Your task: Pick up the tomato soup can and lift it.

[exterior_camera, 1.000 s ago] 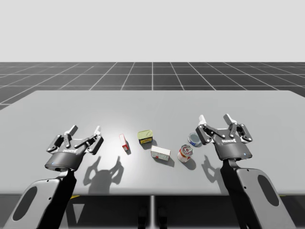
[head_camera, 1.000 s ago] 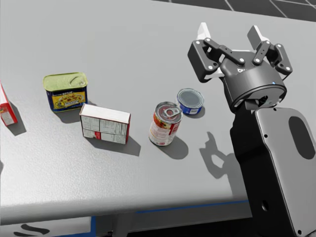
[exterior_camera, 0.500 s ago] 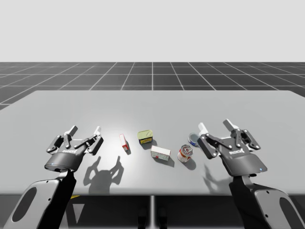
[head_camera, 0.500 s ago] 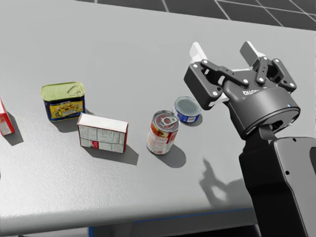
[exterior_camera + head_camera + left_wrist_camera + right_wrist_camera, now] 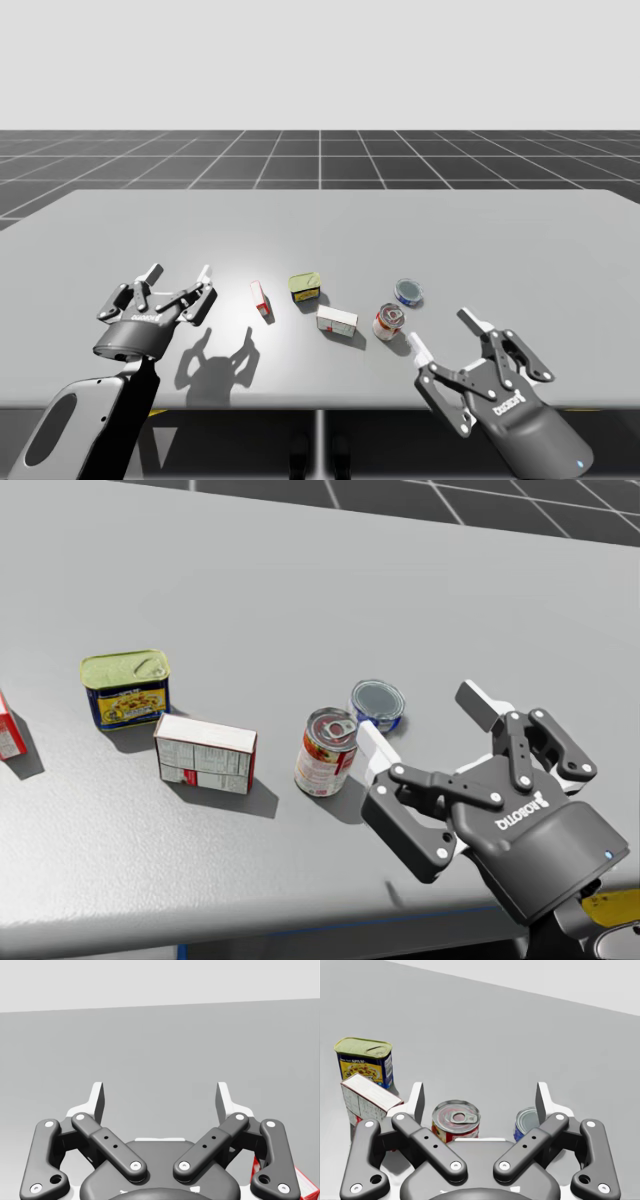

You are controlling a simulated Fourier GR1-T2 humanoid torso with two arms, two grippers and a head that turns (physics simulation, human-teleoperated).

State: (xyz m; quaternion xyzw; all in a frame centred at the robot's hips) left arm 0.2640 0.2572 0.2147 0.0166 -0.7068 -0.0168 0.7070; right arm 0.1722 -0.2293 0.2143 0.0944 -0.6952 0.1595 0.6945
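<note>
Soup can (image 5: 389, 321): red and white; upright on the table (image 5: 320, 230), toward my right side; pull-tab lid facing up; not gripped.
Right gripper (image 5: 444, 335): fingers spread wide, holding nothing; it hovers near the table's front edge, on my side of the soup can; in the right wrist view the can stands ahead of it, within the span of the fingers and closer to one than the other; both fingers are apart from it.
Left gripper (image 5: 179, 272): fingers wide apart, holding nothing; over the left part of the table, well apart from the soup can.
Small blue can (image 5: 408, 292): low and round; just beyond the soup can and a little to its right; near it but not touching.
White box (image 5: 337, 321): lies on a long side just left of the soup can, with a gap between them.
Green-lidded tin (image 5: 305, 287): blue sides; behind the white box, further from me.
Red box (image 5: 260, 298): stands left of the tin, between it and my left gripper; in the left wrist view a corner of it shows beside one finger.
</note>
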